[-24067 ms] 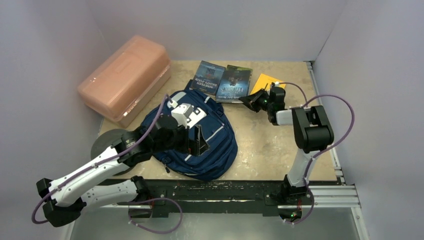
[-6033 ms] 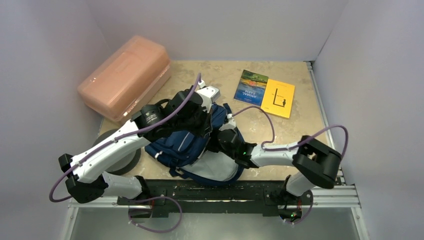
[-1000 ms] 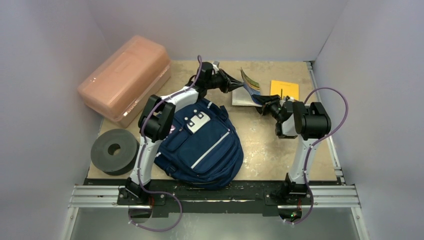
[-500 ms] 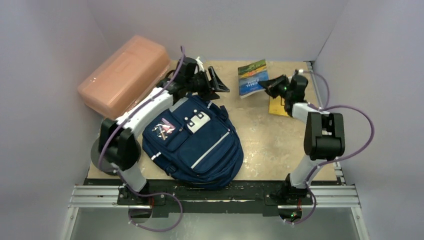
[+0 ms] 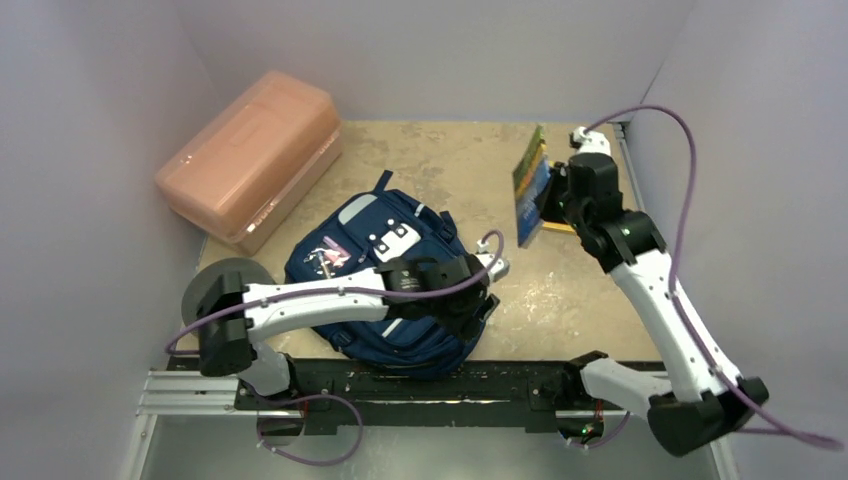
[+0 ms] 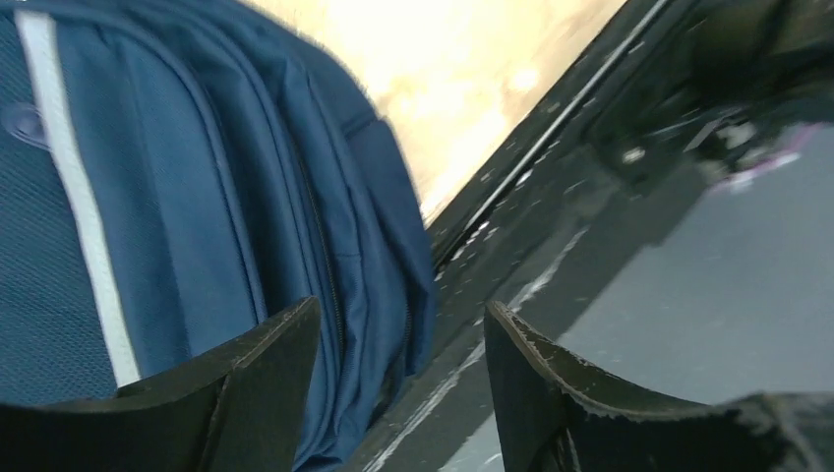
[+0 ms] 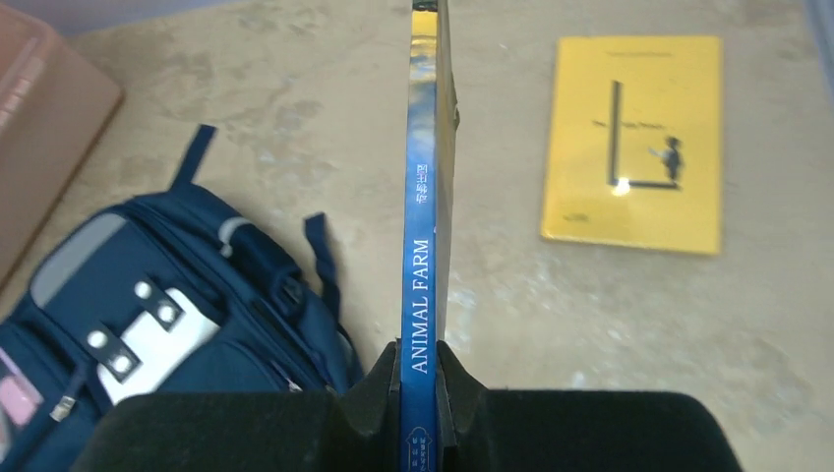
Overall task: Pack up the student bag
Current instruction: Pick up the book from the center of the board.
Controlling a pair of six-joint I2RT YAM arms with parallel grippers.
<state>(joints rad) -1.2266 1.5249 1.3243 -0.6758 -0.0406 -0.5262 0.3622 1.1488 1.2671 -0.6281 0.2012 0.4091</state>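
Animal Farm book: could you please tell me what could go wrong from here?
1. The book is pinched only at one end of its spine by the right fingers; it could swing or slip.
2. The bag shows no open mouth, and the left fingers are open at its near edge, holding nothing, so the book may meet closed fabric.

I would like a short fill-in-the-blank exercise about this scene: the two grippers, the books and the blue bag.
1. The right gripper is shut on a book whose spine reads ____.
2. The other book, lying flat on the table, has a ____ cover.
3. The left gripper hovers with its jaws ____ above the near edge of the student bag.

Missing words: Animal Farm; yellow; open.
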